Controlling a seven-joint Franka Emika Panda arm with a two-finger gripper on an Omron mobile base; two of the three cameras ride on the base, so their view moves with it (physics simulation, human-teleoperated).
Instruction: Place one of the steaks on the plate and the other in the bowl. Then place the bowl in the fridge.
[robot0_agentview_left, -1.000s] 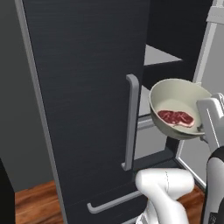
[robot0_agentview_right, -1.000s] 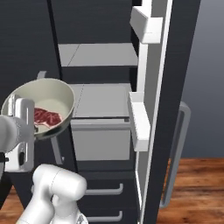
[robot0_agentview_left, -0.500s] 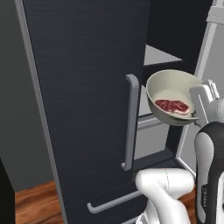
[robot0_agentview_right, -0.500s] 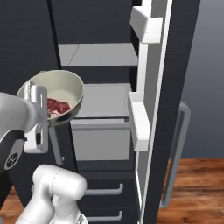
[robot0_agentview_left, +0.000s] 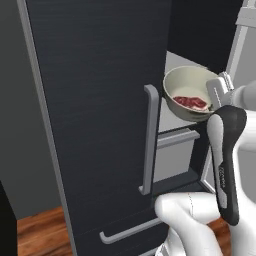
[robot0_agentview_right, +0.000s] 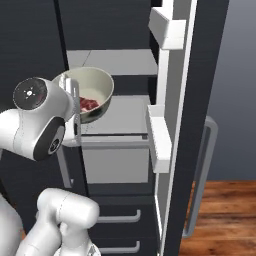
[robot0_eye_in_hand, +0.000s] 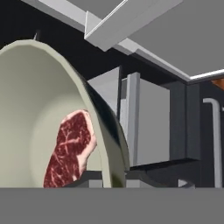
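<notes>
Though partly hidden, cream-green bowl cradles marbled steak.

Flat, even rendered light; soft shadows, slight pixel blur.

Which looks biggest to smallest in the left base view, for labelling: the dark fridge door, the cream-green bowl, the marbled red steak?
1. Dark charcoal fridge door, largest, though nearest the camera.
2. Pale cream-green bowl.
3. Marbled red steak, smallest, lying inside the bowl.
</notes>
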